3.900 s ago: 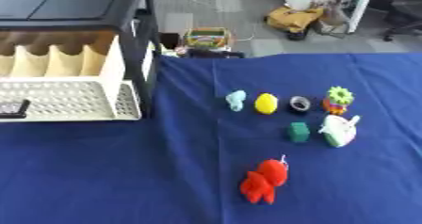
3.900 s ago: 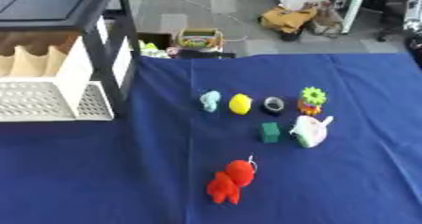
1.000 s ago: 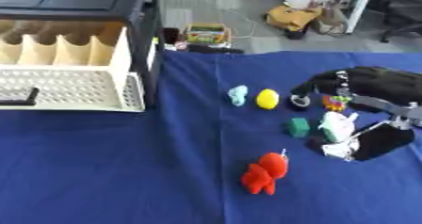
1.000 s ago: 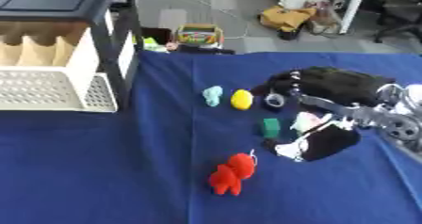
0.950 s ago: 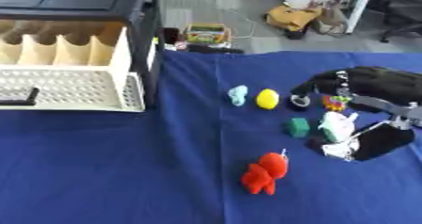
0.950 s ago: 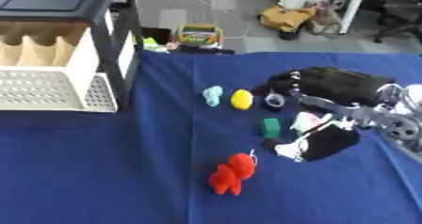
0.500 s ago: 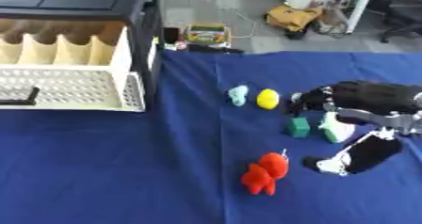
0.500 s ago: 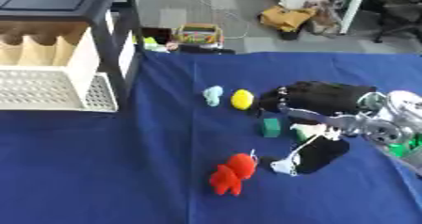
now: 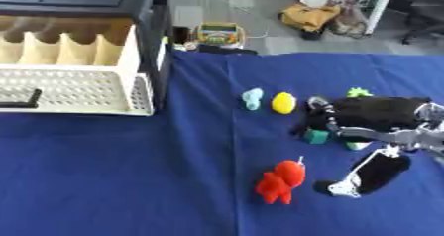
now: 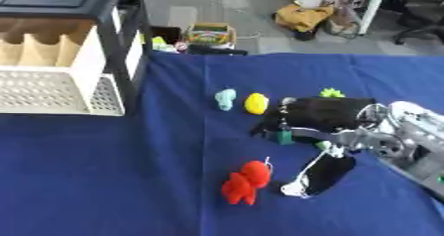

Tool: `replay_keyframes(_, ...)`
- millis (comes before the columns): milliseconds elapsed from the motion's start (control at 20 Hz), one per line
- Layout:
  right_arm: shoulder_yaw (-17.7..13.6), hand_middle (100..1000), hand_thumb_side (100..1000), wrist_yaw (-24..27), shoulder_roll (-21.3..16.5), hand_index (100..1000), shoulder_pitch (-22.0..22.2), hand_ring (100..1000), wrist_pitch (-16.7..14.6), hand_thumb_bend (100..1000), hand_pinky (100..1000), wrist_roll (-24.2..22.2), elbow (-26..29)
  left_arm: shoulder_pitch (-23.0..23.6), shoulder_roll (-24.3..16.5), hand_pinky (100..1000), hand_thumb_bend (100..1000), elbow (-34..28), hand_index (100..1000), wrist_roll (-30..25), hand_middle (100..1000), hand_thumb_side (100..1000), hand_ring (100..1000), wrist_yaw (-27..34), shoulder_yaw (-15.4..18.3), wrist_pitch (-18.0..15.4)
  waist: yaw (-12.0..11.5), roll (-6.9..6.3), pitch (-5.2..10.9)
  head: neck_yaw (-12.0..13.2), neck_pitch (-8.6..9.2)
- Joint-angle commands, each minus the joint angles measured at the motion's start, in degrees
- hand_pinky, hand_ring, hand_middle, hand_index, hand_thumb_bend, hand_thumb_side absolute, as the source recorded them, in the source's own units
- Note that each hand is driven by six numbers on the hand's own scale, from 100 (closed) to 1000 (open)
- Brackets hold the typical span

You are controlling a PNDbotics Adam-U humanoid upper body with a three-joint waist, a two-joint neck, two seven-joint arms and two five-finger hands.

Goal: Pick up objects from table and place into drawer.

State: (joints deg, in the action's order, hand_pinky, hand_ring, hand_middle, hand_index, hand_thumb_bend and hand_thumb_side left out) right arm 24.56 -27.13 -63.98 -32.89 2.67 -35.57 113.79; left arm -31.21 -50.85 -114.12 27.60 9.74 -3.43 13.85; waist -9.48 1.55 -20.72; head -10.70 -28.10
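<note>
Right hand in from the right, now low over the toy cluster.

Absent 3.9 s ago; since 1.0 s ago the right hand [image 9: 368, 116] has slid left and down. Its fingers now cover the white toy and dark round piece, reaching the green block [image 9: 316, 136]. Green spiky toy [image 9: 359, 92] only peeks out behind.

The right hand [image 9: 368, 115] covered part of the green block [image 9: 316, 137] and all but the top of the spiky green toy [image 9: 359, 92]. Its arm ran off the right edge. The drawer [image 9: 78, 88] was cut off at left.
</note>
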Motion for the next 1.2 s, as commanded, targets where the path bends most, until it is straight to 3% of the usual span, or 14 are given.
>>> replay_keyframes(50, 0.46, 786, 478, -0.83, -0.78, 933, -1.27, 778, 0.26, 383, 722, -1.25, 0.80, -0.81, -1.01, 100, 243, -0.47, 827, 0.10, 100, 730, 100, 0.34, 0.27, 0.23, -0.12, -0.06, 0.80, -0.18, 0.60)
replay_keyframes(500, 1.74, 770, 470, -2.51, -0.65, 903, -2.92, 776, 1.30, 323, 716, -2.08, 0.54, -0.65, -0.93, 100, 211, -0.47, 827, 0.06, 100, 744, 100, 0.73, 0.15, 0.35, -0.33, 0.46, 0.08, -0.24, 0.72)
replay_keyframes(1200, 3.15, 743, 455, -2.83, -0.66, 874, -6.15, 773, -0.32, 287, 708, -1.71, -1.49, -0.81, -0.87, 100, 160, -0.47, 826, -0.08, 100, 758, 100, 0.97, 0.15, -0.01, -1.22, 1.59, -0.91, 0.55, -0.03)
